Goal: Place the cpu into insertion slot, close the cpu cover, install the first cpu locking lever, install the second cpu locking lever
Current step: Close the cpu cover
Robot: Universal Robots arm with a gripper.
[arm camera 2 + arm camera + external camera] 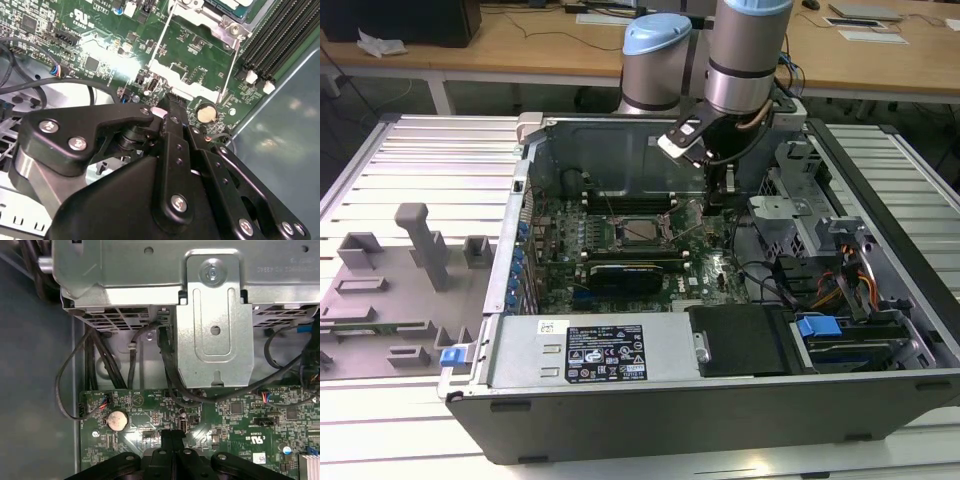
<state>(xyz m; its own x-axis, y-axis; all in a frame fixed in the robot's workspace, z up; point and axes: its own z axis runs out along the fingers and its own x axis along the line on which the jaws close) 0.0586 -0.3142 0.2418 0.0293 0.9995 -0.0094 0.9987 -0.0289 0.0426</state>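
— Gripper (171,106) links lie nearest the lens in both wrist views. How do the fingers stand?

— Pressed together along one seam, tips low over the board (100,45), with nothing seen between them.

— What lies just past the tips?

— Next comes the cover (185,86). Its silver free edge sits just beyond the fingertips, touching or nearly so; contact cannot be settled. The frame appears to stand open, tipped away from the slot and toward the gripper, with green board showing through its cut-out. A coin cell (206,115) lies just beside that edge.

— Which way does the edge run?

— Across the line of the fingers. The frame's two thin sides therefore lead straight on from the tips toward the socket.

— And farther on?

— At the far end of those sides is the slot (220,22). In the exterior view it lies toward that view's left of the gripper, and the cpu (642,232) sits flat in it, pale top up.

— Stage of work, by judgement?

— Cpu placed; cover not yet down. The governing relation runs in one line: fingers, then the free edge, then the slot beyond it.
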